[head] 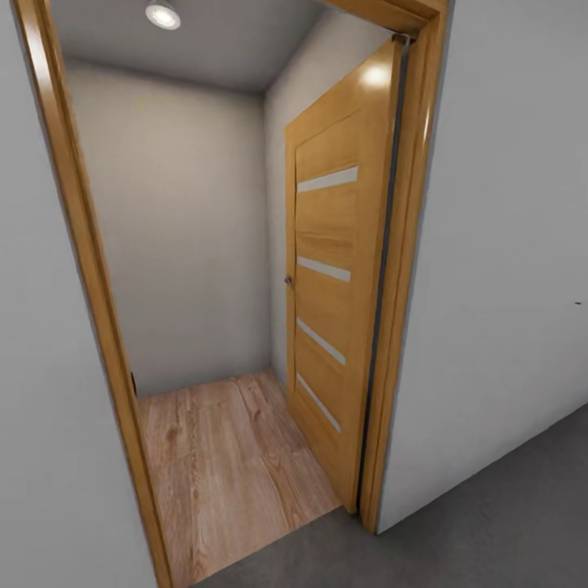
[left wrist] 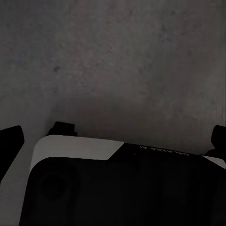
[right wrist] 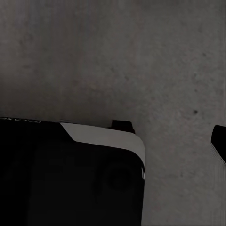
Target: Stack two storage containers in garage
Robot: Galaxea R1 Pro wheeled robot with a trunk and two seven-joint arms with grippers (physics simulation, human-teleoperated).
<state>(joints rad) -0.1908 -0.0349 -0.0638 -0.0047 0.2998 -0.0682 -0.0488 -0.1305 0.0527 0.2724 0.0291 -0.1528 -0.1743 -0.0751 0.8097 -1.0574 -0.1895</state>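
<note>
Facing an open wooden door (head: 331,278) right of centre, we see light plank flooring (head: 229,465) beyond its frame (head: 82,269) and the floor (head: 506,514), dark grey concrete, at lower right. Both wrist views look down on concrete (left wrist: 113,61) past our dark base (left wrist: 122,188); whether our fingers are apart, we cannot tell.

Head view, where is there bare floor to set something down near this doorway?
Free patches: the grey concrete floor right of the door frame, along the pale wall, and the wood-plank floor inside, between the frame's left post and the open door. The doorway itself is tight.
</note>
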